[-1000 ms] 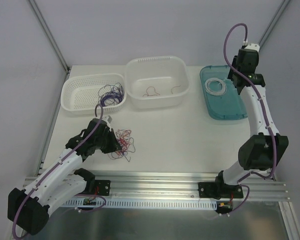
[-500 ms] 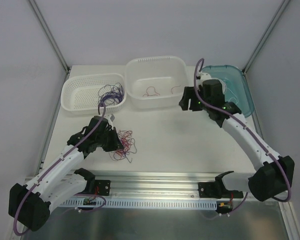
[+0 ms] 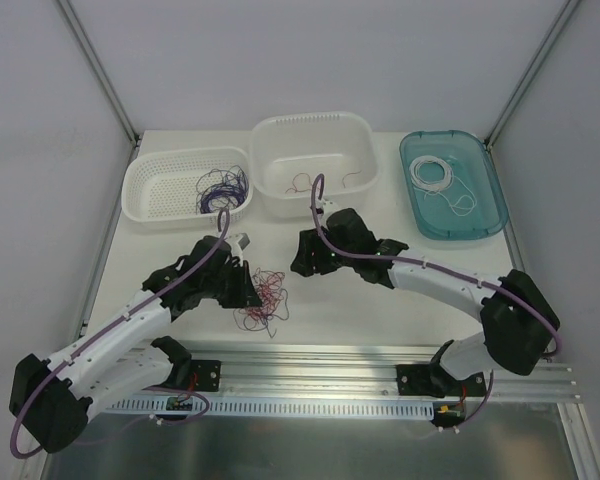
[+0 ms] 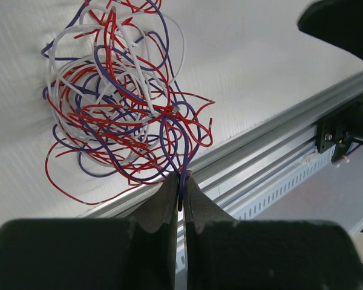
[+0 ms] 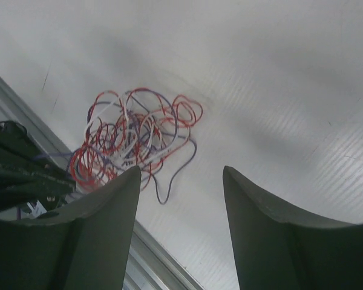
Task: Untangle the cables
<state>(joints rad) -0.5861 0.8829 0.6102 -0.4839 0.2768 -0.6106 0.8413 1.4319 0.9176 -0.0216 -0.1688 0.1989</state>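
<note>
A tangle of thin red, purple and white cables (image 3: 265, 298) lies on the white table near its front edge; it also shows in the left wrist view (image 4: 118, 99) and the right wrist view (image 5: 133, 142). My left gripper (image 4: 181, 181) is shut on a purple cable (image 4: 183, 154) that runs out of the tangle; in the top view the left gripper (image 3: 248, 292) sits at the tangle's left side. My right gripper (image 5: 181, 175) is open and empty, over the table to the right of the tangle, and it shows in the top view (image 3: 302, 262).
A white perforated basket (image 3: 155, 200) at the back left holds purple cables (image 3: 220, 188). A white tub (image 3: 315, 128) behind the tangle holds a few red cables (image 3: 302, 183). A teal tray (image 3: 488, 210) at the back right holds a white cable coil (image 3: 432, 173). An aluminium rail (image 3: 380, 365) runs along the front.
My right arm swung from the teal tray at the back right down to the table centre, beside the tangle. My left gripper shifted right and forward, dragging the tangle with it.
</note>
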